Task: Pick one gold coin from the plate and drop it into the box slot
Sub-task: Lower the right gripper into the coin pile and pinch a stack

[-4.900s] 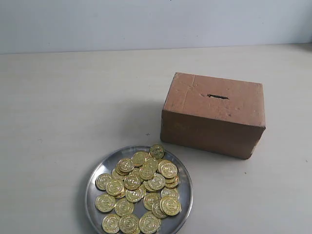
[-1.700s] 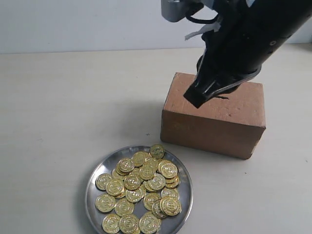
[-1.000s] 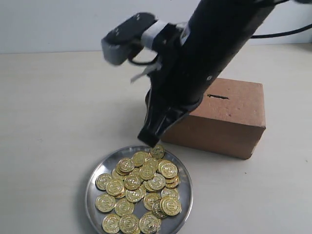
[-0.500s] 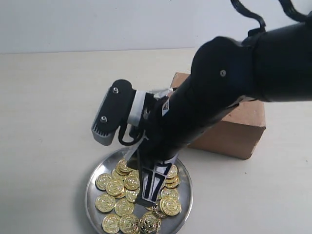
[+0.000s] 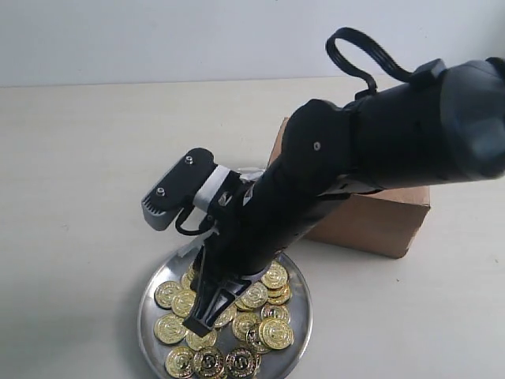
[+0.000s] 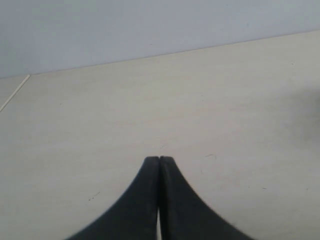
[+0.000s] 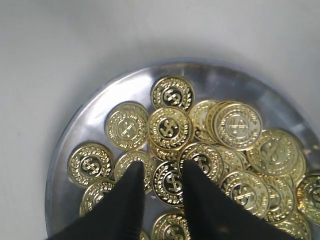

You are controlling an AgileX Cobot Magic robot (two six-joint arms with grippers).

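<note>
The silver plate (image 5: 304,309) sits at the near edge of the table, heaped with several gold coins (image 5: 267,332). My right gripper (image 5: 197,322) reaches down over the pile. In the right wrist view the right gripper (image 7: 162,169) is open, its black fingertips (image 7: 135,172) straddling one dollar-sign gold coin (image 7: 167,184) that lies flat inside the plate's rim (image 7: 75,131). The brown cardboard box (image 5: 383,223) stands behind the arm, which hides its top and the slot. My left gripper (image 6: 159,159) is shut with nothing in it, over bare table.
The right arm's black body covers the middle of the exterior view and most of the box. A pale wall runs along the back of the beige tabletop (image 5: 95,158). The left wrist view shows plain table surface (image 6: 150,100) and the wall behind it.
The right arm has swung in from the right down to the plate. In the last half second its fingertips shifted left over the coin pile.
</note>
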